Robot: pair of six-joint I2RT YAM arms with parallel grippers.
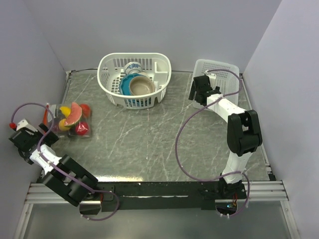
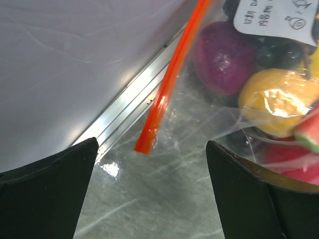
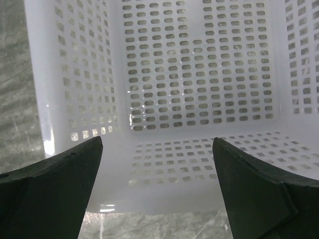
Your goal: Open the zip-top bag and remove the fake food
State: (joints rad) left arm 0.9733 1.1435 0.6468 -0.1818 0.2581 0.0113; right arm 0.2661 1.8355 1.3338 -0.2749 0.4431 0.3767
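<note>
Top external shows the zip-top bag (image 1: 70,122) lying on the worktop (image 1: 149,134) at about 9 o'clock, close to the left wall, with the fake food (image 1: 74,118) packed inside it. The left jaws sit at the bag's 8 o'clock side, spread wide and holding nothing. On the left wrist view the end of the red-orange zip strip (image 2: 164,94) lies between them, clear of both. The right jaws, at 2 o'clock, gape empty over the white tray (image 3: 199,74). A white basket (image 1: 105,74) holding bowls (image 1: 141,85) stands at 12 o'clock.
</note>
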